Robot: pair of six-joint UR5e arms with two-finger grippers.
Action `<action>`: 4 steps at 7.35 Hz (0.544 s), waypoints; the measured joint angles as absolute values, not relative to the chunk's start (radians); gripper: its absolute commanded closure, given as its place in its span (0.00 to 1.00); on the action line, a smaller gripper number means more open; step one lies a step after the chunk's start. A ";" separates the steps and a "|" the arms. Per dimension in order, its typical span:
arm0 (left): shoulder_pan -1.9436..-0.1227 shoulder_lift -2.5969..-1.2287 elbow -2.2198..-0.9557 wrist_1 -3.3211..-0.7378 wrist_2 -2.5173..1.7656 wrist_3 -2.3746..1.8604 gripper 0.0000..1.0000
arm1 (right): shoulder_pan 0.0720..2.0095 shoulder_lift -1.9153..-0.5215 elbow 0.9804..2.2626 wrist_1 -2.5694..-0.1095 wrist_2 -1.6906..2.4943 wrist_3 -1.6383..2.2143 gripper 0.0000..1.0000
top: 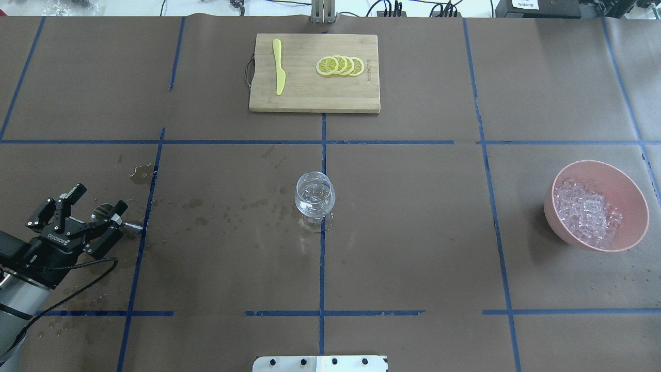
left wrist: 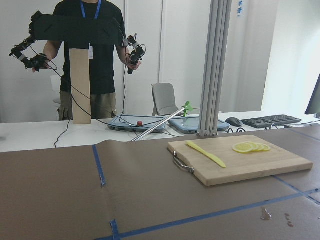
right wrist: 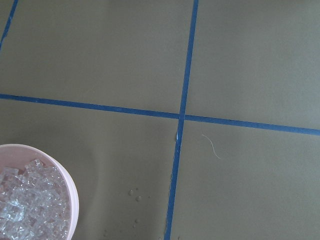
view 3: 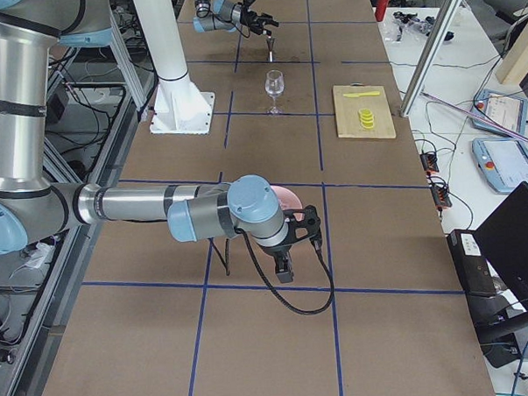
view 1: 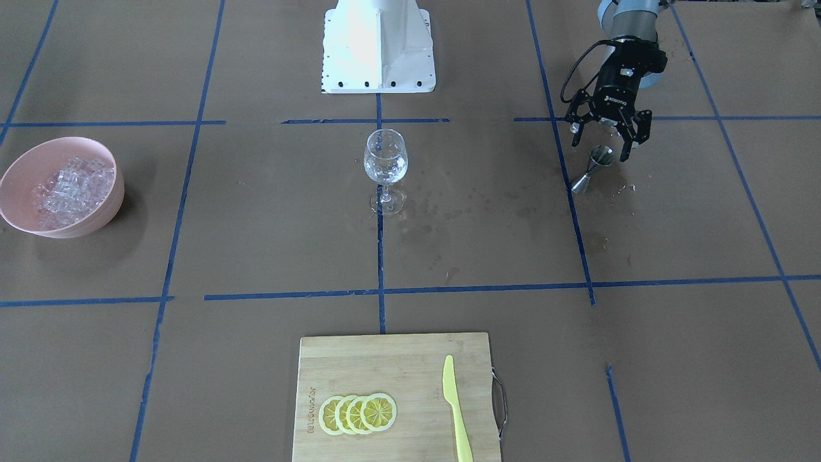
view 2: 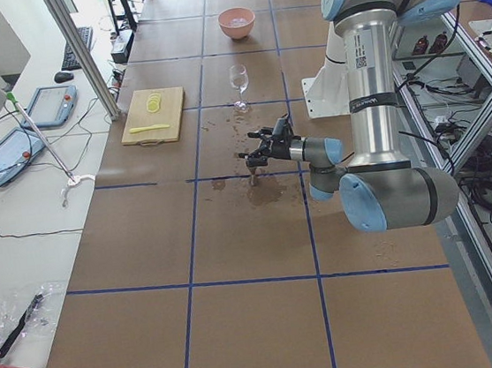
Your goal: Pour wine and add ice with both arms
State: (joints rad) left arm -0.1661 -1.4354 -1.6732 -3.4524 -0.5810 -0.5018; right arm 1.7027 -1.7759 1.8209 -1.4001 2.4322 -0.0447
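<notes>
My left gripper (view 1: 604,136) is open, its fingers either side of and just above a small steel jigger (view 1: 593,168) that stands on the table; it also shows in the overhead view (top: 99,202). The cut-pattern stemmed glass (view 1: 385,160) stands at the table's middle, and any wine in it is too clear to make out. The ice (view 1: 70,189) fills a pink bowl (top: 599,166) on my right side. My right gripper (view 3: 301,245) hangs near that bowl; it is open. The right wrist view shows the ice (right wrist: 25,207) at its lower left.
A wooden cutting board (top: 310,98) with lemon slices (top: 341,66) and a yellow knife (top: 279,67) lies at the far edge. Wet spots (top: 227,209) mark the paper between jigger and glass. The white pedestal (view 1: 378,51) stands behind the glass. An operator (left wrist: 82,50) stands beyond the table.
</notes>
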 measured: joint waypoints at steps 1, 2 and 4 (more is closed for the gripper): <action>-0.240 -1.435 -1.680 -3.452 -0.663 -0.470 0.00 | 1.703 -1.775 1.819 -1.400 2.433 -0.045 0.00; -0.353 -1.436 -1.683 -3.433 -0.800 -0.445 0.00 | 1.703 -1.775 1.817 -1.400 2.433 -0.044 0.00; -0.647 -1.469 -1.683 -3.301 -1.146 -0.386 0.00 | 1.703 -1.774 1.816 -1.401 2.433 -0.044 0.00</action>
State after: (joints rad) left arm -0.6467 -1.4690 -1.6832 -3.3008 -1.1458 -0.3857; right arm 1.7027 -1.7745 1.8159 -1.4006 2.4329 -0.0445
